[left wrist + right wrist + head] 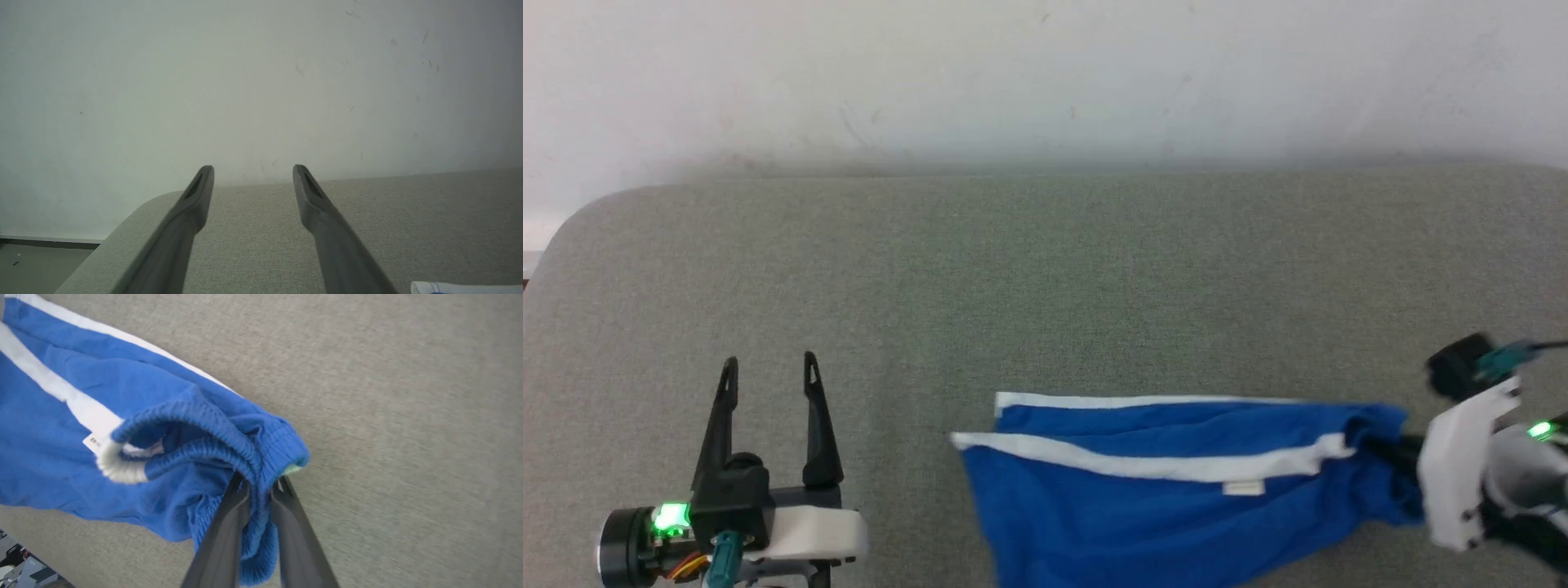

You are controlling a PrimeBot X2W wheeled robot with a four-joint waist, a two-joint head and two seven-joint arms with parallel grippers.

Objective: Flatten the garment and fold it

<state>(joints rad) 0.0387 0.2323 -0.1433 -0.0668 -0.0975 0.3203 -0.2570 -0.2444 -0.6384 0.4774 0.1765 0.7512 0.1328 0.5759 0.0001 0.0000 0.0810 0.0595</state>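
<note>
right gripper (261, 485): fingers pressed together, pinching the elastic waistband (212, 416) of the blue shorts (1143, 514) | shorts: bunched at that gripper, trailing leftward over the grey fabric surface (1045, 278) | left gripper (768, 367): fingers spread, well left of shorts

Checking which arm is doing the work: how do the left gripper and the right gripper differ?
The left gripper has its jaws apart and holds nothing; the right gripper has its jaws shut on the elastic waistband of the blue shorts. The left gripper sits clear of the shorts, to their left; the right gripper is at their right end, where the fabric bunches. Both have long dark fingers and are over the grey cushion.
</note>
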